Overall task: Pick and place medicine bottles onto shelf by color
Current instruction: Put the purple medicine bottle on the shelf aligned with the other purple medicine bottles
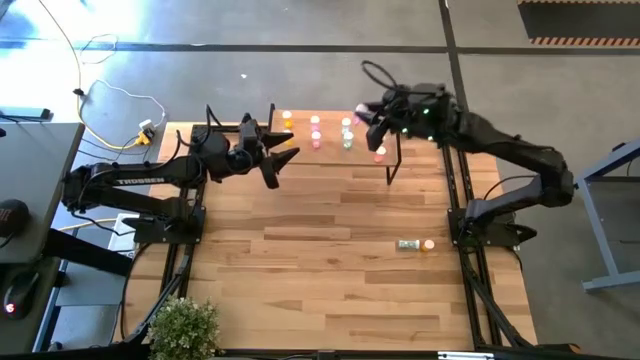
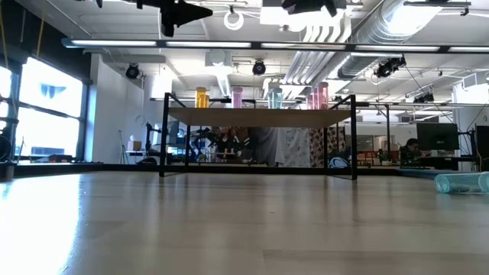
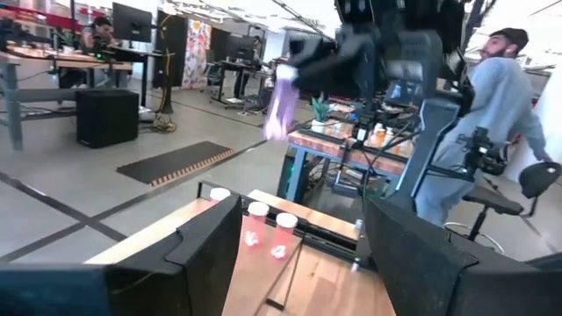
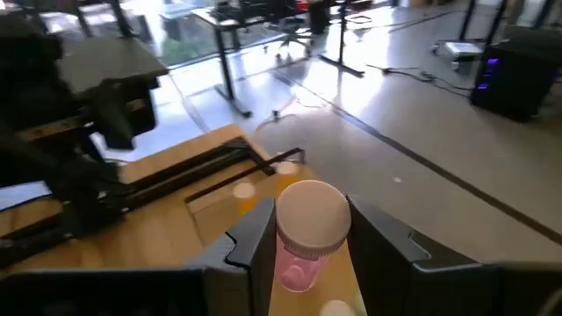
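1. Right claw (image 4: 306, 254) is clamped on a pink bottle (image 4: 307, 230), held above the shelf (image 1: 400, 150) at upper centre of the high view; step in hand looks like carry-to-place.
2. Left claw (image 1: 283, 150) is spread apart and empty, hovering at the shelf's left end.
3. Shelf already carries orange (image 2: 201, 98), pink (image 2: 237, 97) and teal (image 2: 273, 98) bottles, with more pink at its right.
4. Next move: lower the pink bottle into the pink group without knocking neighbours.
5. Two bottles (image 1: 417, 244) lie on the tabletop (image 1: 320, 270) at lower right, unpicked.
6. A potted plant (image 1: 184, 328) sits at lower left, out of the way.
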### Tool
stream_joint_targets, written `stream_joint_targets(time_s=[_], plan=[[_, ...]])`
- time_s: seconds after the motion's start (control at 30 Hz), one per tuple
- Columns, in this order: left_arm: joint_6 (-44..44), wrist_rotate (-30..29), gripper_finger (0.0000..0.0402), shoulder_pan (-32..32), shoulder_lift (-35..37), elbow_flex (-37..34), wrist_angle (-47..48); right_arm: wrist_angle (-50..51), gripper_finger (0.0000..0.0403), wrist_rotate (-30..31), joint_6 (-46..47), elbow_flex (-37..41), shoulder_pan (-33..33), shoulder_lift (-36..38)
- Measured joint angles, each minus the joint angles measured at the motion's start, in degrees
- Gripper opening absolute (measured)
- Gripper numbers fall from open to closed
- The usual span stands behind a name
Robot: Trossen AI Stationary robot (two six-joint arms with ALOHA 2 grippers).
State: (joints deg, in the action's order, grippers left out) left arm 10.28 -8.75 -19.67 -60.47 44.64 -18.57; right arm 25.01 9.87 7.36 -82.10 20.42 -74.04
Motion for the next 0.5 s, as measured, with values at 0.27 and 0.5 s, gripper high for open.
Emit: stream_joint_targets(time_s=[0.27, 0.5], plan=[[0.00, 0.01, 0.0232, -2.22, 0.00, 0.00, 1.32, -20.31, 0.0113, -7.66, 1.67, 12.93, -1.26, -2.60], [-0.01, 0.09, 0.0232, -2.94, -0.01, 0.00, 2.27, -26.98, 0.0113, -10.36, -2.36, 15.47, -2.80, -7.25]])
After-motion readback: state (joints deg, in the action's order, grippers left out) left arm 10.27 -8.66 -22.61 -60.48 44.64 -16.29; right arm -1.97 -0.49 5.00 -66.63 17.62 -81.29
